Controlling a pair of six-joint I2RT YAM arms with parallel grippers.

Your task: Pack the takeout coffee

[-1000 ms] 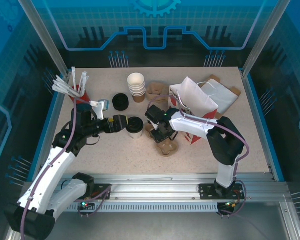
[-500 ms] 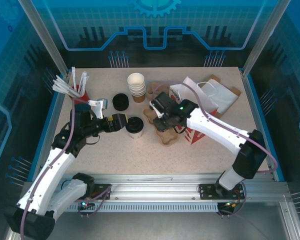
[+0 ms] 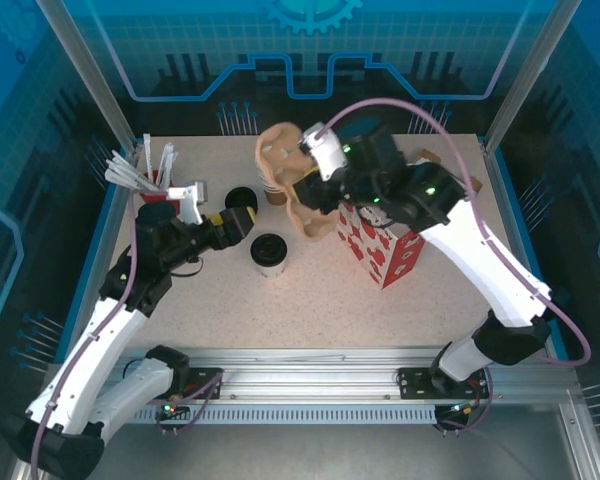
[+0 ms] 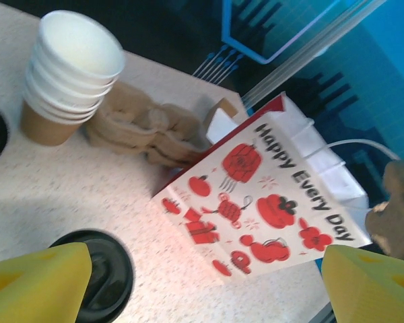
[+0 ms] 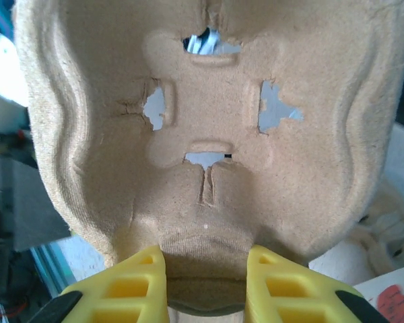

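**Status: takeout coffee (image 3: 268, 252) on table (image 3: 310, 310), carrier (image 3: 302, 212) aloft**

Right gripper (image 5: 205, 282): jaws narrow, clamped on the edge of the pulp carrier, which hangs above the table, next to the printed paper bag (image 3: 382, 248). Left gripper (image 4: 205, 286): jaws wide, holding nothing. The takeout coffee stands upright with its lid on, just beside the left gripper and apart from the bag.

Bright even light, blurred close-ups.
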